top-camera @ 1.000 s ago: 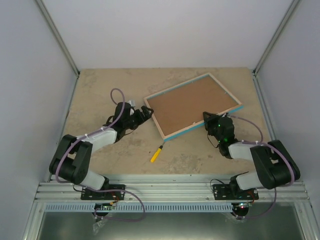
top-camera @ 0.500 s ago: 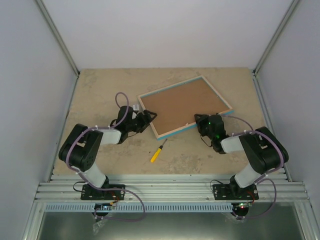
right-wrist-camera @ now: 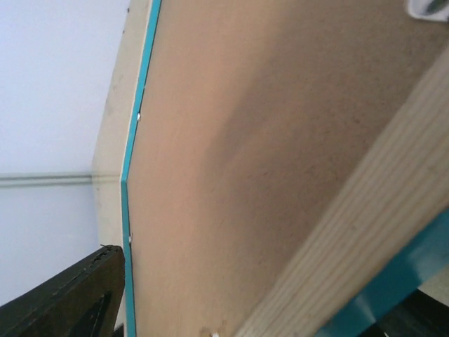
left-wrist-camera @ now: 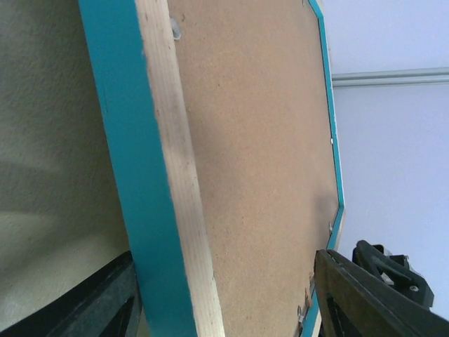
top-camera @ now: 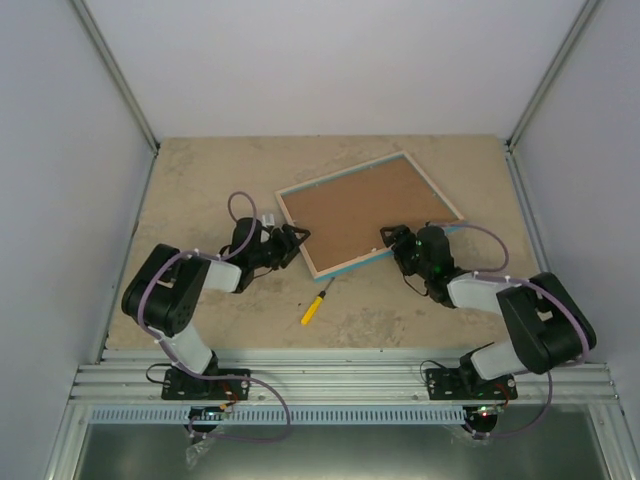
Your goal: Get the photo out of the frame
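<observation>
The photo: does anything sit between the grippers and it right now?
Yes. The frame lies back up, and the brown backing board fills that back, so the photo cannot be seen. The left gripper and the right gripper sit at the frame's edges, on the board's side.

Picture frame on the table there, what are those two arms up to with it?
The turquoise frame lies face down, its brown backing board up and in place, so the photo is not out yet. The left fingers straddle its left edge and the right fingers its near edge, both spread. A yellow-handled tool lies nearby on the table.
</observation>
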